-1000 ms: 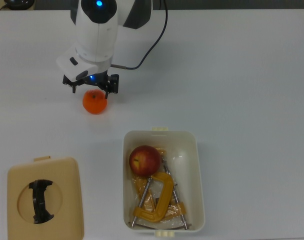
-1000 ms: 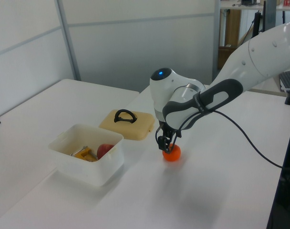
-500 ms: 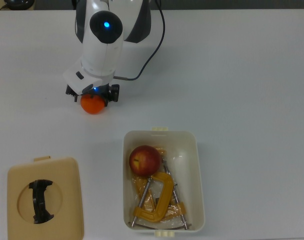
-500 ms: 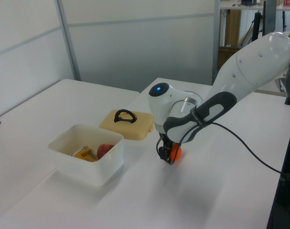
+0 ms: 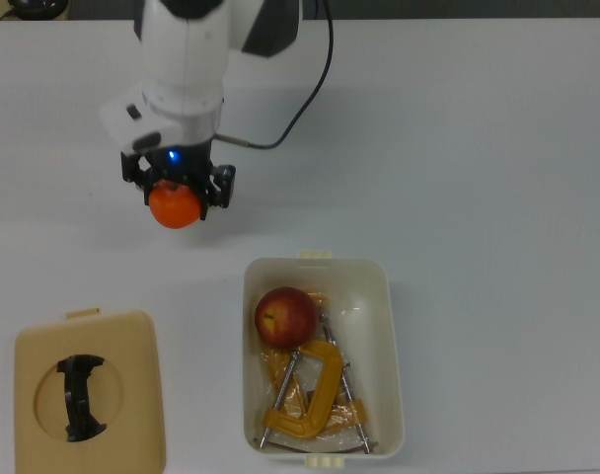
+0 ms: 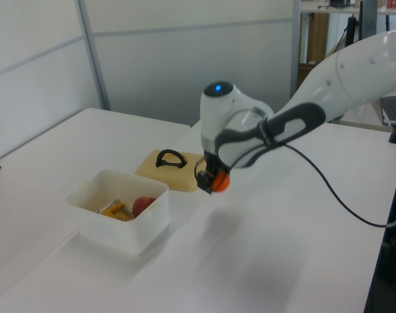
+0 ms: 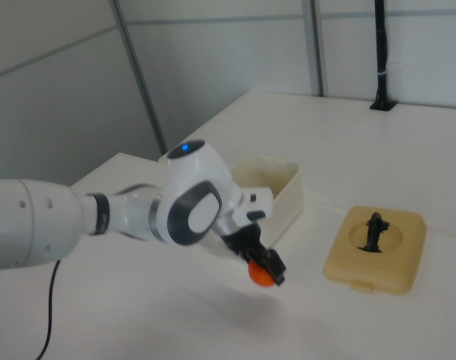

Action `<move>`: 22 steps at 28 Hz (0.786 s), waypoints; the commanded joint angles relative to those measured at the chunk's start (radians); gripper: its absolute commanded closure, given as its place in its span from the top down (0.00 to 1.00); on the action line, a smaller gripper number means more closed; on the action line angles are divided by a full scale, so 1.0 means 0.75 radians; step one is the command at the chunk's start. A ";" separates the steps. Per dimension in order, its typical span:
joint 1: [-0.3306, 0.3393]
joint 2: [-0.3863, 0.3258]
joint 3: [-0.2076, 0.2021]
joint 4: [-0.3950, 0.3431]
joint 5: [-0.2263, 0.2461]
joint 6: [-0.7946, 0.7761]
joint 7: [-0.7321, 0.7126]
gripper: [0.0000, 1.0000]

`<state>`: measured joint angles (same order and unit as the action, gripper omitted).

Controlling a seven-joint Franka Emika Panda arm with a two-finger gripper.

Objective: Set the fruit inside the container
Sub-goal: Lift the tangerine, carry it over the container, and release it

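While the apple (image 5: 286, 316) already sits in the tub (image 5: 395, 365) near the table's (image 5: 497, 178) front edge, the gripper (image 5: 178, 194) is clamped on the tangerine (image 5: 176, 206), lifted off the table so it can clear the tub's wall.

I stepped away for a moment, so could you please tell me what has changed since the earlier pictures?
The gripper came down around the tangerine, closed on it and lifted it clear of the table. The apple and yellow clamp in the container, and the tan lid, stayed put.
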<state>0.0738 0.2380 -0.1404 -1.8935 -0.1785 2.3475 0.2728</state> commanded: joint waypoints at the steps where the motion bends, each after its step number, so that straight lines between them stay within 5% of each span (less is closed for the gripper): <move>1: 0.036 -0.090 -0.003 0.105 0.152 -0.056 0.076 0.00; 11: 0.233 0.059 -0.005 0.283 0.124 0.085 0.554 0.00; 20: 0.284 0.255 0.001 0.442 -0.132 0.171 0.943 0.01; 22: 0.286 0.276 0.001 0.453 -0.167 0.171 0.960 0.95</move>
<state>0.2882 0.3788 -0.1309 -1.6361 -0.2460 2.4690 0.9281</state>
